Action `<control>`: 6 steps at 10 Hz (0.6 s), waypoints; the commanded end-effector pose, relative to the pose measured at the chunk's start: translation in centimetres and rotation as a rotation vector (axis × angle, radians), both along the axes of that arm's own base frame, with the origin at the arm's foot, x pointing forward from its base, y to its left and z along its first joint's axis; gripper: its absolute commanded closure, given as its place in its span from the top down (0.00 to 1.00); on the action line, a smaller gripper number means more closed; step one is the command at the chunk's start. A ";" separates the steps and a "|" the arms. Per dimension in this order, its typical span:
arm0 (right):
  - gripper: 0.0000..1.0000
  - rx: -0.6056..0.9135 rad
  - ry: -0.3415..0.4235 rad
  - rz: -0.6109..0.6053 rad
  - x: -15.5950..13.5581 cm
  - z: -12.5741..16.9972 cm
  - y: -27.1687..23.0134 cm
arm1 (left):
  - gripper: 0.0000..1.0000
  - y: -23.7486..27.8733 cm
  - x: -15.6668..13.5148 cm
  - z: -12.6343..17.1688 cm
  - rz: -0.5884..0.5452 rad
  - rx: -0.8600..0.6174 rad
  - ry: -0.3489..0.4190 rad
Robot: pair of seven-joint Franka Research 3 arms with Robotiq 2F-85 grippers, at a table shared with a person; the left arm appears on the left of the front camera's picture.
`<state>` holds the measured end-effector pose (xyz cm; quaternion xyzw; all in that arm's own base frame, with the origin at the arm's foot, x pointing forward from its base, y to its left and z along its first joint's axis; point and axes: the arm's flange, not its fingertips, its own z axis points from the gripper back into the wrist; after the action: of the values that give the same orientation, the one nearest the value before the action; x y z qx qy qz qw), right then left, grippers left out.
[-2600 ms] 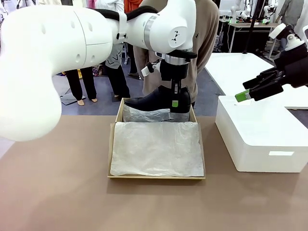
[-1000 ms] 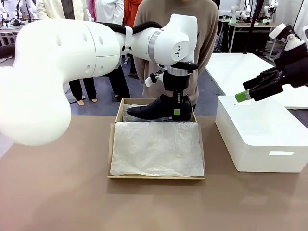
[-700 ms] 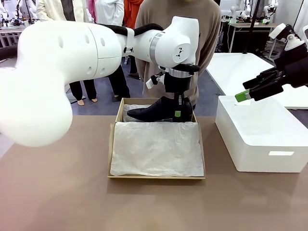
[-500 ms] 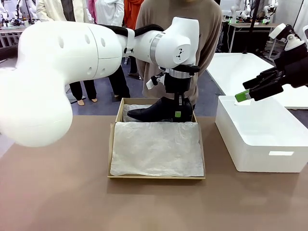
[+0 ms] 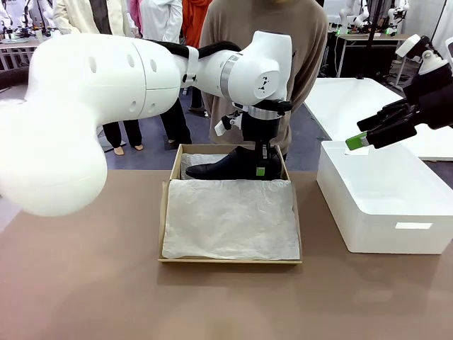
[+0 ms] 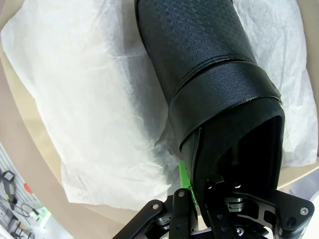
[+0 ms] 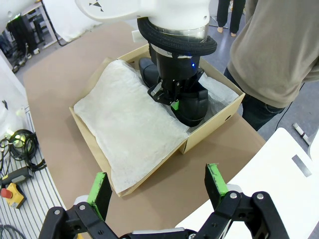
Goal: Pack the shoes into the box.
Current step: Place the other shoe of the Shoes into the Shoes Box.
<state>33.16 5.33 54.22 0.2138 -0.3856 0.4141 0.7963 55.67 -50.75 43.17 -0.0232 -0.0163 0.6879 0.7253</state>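
Note:
One glossy black shoe [image 5: 226,165] lies along the far end of the tan cardboard box [image 5: 164,212], toe pointing left, on white tissue paper [image 5: 230,219]. My left gripper [image 5: 262,168] reaches straight down and is shut on the shoe's heel rim. In the left wrist view the shoe [image 6: 199,64] runs away from the left gripper [image 6: 192,196], with one finger inside the heel opening and a green pad [image 6: 183,175] outside. My right gripper [image 5: 368,136] hangs open and holds nothing, above the white block-shaped box. The right wrist view has the box [image 7: 214,122] and the shoe [image 7: 194,107] below the right gripper [image 7: 158,186].
A big white block-shaped box [image 5: 382,205] stands right of the cardboard box. A person in a tan sweater [image 5: 304,64] stands close behind the table's far edge. Bare brown tabletop [image 5: 85,283] spreads across the front and left.
My left gripper has lowered the shoe into the box's far end, so it now rests lower on the tissue. The right arm has not moved.

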 end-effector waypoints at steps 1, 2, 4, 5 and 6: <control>1.00 0.012 -0.012 0.017 0.2 0.0 0.0 | 0.06 0.3 -0.6 0.3 0.060 0.020 -0.013; 1.00 0.012 -0.012 0.017 0.2 0.0 0.0 | 0.25 0.3 -0.7 0.3 0.060 0.020 -0.016; 1.00 0.012 -0.012 0.017 0.2 0.0 0.0 | 0.63 0.6 -0.6 0.8 0.068 0.017 -0.029; 1.00 0.012 -0.012 0.017 0.2 0.0 0.0 | 0.83 0.7 -0.5 1.8 0.072 0.015 -0.043; 1.00 0.012 -0.012 0.017 0.2 0.0 0.0 | 1.00 1.0 -0.3 2.9 0.086 0.010 -0.047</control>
<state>33.16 5.33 54.22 0.2138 -0.3856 0.4141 0.7963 55.87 -50.33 44.90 -0.0390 -0.0212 0.6922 0.7204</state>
